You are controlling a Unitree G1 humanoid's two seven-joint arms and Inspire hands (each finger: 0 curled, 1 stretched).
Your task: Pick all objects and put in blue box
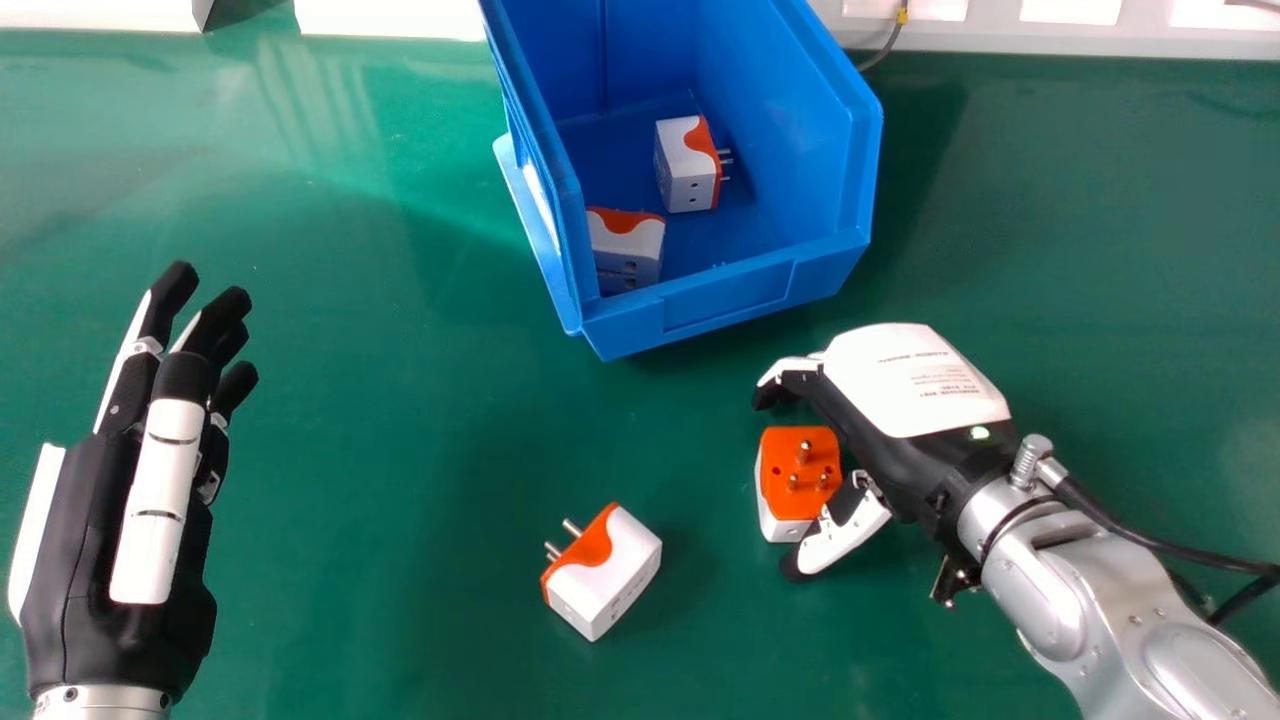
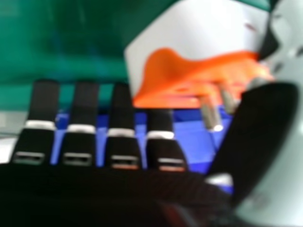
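Orange-and-white adapter [image 1: 785, 515]: pins up on the green tabletop [image 1: 400, 450], between thumb and fingers.
Right robot hand [image 1: 900, 385]: partly open around it; whether it grips, cannot tell.
Second adapter [image 1: 620, 565]: nearby, pins toward the left.
Obstacle: blue box [image 1: 735, 300], near wall fronting two adapters [image 1: 688, 180] inside.
Left robot hand [image 1: 160, 500]: fingers extended, empty.

At the right hand [image 1: 905, 385], the adapter [image 1: 782, 452] has smooth plastic body and metal pins [image 1: 804, 452]; beyond, the box [image 1: 700, 312] looks glossy plastic.
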